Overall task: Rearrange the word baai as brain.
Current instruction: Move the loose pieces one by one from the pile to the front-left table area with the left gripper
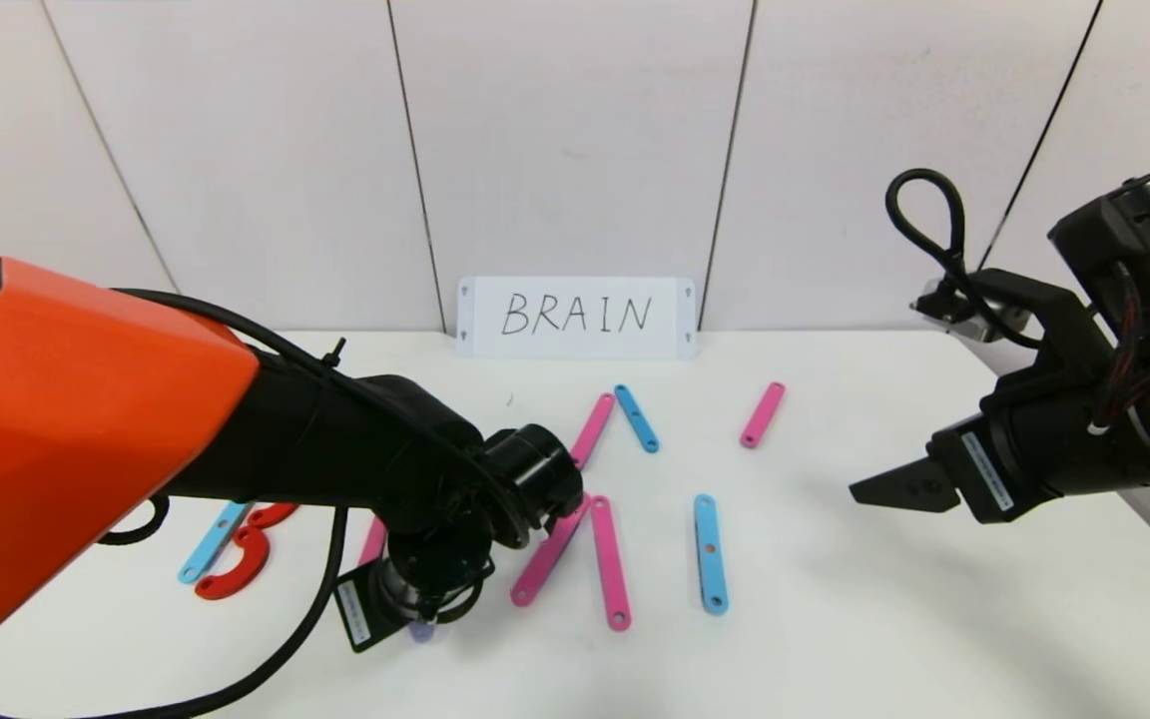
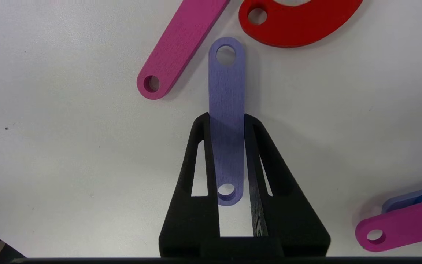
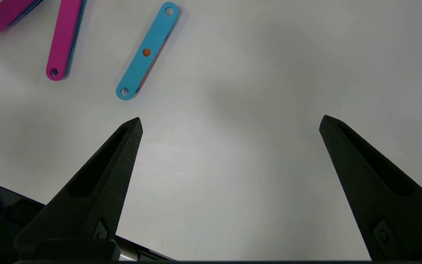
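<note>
The word's pieces lie scattered on the white table (image 1: 884, 619). My left gripper (image 2: 226, 118) points down at the front left and is shut on a purple strip (image 2: 226, 84), with one finger against each long edge. The strip's tip shows under the gripper in the head view (image 1: 422, 631). A pink strip (image 2: 180, 44) and a red C-curve (image 2: 299, 25) lie just beyond it. Two red curves (image 1: 236, 569) and a blue strip (image 1: 214, 541) lie at the far left. My right gripper (image 3: 231, 123) hovers open and empty at the right (image 1: 899, 489).
A white card with handwritten BRAIN (image 1: 575, 317) stands at the back against the wall. Pink strips (image 1: 610, 561) (image 1: 547, 554) (image 1: 590, 429) (image 1: 762, 414) and blue strips (image 1: 710, 552) (image 1: 635, 417) lie mid-table. The blue strip (image 3: 147, 51) shows ahead of the right gripper.
</note>
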